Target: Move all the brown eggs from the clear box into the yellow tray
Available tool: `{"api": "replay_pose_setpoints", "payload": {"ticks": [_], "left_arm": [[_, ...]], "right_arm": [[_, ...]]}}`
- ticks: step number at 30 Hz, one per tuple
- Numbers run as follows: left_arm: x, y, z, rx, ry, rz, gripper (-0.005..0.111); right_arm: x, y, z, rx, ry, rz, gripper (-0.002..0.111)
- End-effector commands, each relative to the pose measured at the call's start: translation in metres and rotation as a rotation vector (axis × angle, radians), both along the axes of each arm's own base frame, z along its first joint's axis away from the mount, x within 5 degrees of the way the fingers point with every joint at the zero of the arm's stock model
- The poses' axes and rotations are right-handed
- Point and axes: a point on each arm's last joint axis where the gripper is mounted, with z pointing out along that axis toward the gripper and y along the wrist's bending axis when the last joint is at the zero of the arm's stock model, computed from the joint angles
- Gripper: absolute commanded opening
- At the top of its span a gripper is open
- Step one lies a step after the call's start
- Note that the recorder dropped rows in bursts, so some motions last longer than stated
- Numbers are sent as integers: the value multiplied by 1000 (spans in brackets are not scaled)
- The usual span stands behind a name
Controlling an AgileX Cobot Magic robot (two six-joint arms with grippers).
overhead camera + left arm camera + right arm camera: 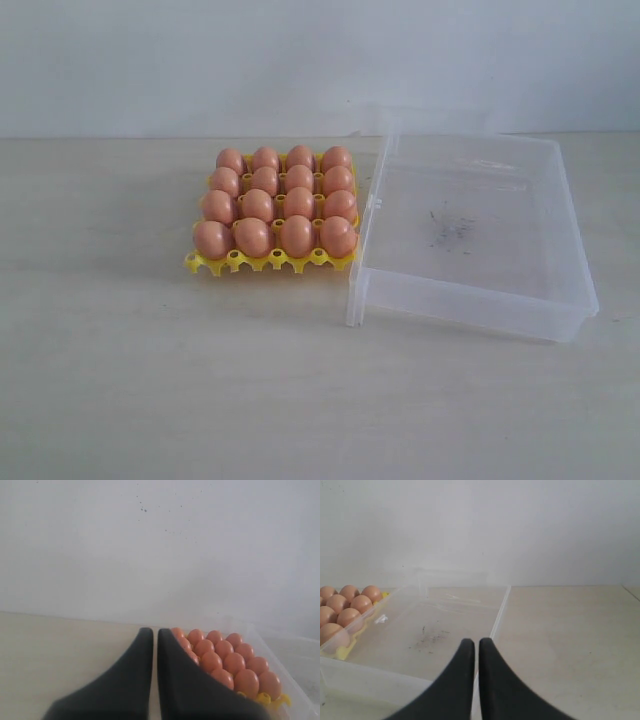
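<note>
While sixteen brown eggs (pixel 278 198) fill the yellow tray (pixel 270 263) at left on the desk (pixel 150 380), the clear box (pixel 470 305) stands just beside it at right. Left hand (pixel 155 631) and right hand (pixel 476 642) are clenched, fingertips together.

Counted sixteen smooth orange-brown oval eggs (pixel 257 205), four rows of four, just past the tips of the left claw (pixel 155 634). One bright yellow plastic lattice egg tray (pixel 270 263) under them, also beside that claw's tips. One shallow clear plastic rectangular box (pixel 460 305), just ahead of the right claw (pixel 476 642). Two dark claws in all, one per wrist view, two fingers on each. One pale wood-grain table (pixel 150 380) beneath both claws.
</note>
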Motion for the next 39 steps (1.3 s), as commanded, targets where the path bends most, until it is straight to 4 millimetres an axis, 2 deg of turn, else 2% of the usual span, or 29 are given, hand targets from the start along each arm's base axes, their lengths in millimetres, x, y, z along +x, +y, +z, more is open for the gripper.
{"api": "replay_pose_setpoints", "payload": {"ticks": [1,9,39], "left_arm": [[0,4,3,71,-28,64,4],[0,15,2,59,-12,272,4],[-1,16,3,63,-20,285,4]], "right_arm": [[0,0,0,2,-4,-7,1],[0,0,0,2,-4,-7,1],[0,0,0,2,-4,-7,1]]}}
